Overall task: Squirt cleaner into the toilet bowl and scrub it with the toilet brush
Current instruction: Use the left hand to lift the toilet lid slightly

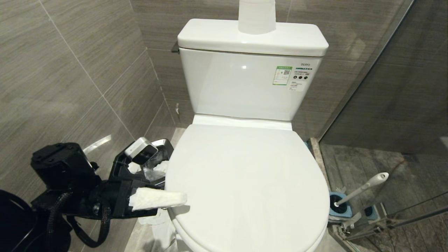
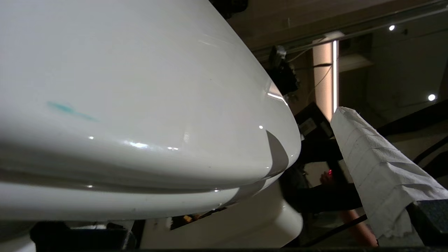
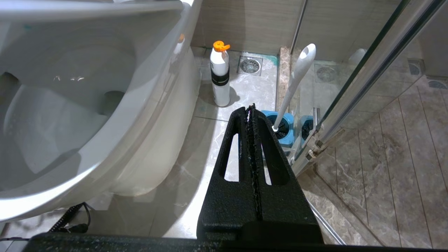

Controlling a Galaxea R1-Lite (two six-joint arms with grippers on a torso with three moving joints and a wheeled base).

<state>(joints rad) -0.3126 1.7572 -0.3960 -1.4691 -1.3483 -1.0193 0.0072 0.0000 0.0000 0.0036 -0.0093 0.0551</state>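
1. Toilet bowl (image 3: 87, 140): white ceramic, open beneath its partly raised lid (image 1: 245, 182). Judged step: lower the lid.
2. Left pincer (image 1: 161, 175): jaws wide, holding nothing, 1 finger (image 1: 157, 199) wrapped in paper and lying at the lid's front-left edge. Advice: let the lid come down, draw that finger away to the left and avoid slipping off the gloss.
3. Right pincer (image 3: 252, 140): jaws pressed together, empty, parked low over the floor.
4. Toilet brush (image 1: 364, 187): standing in its blue holder (image 1: 341, 206), right of the toilet.
5. Orange-capped bottle (image 3: 219, 75): on the floor beside the bowl.
6. Cleaner (image 2: 70, 110): 1 turquoise smear on the lid.
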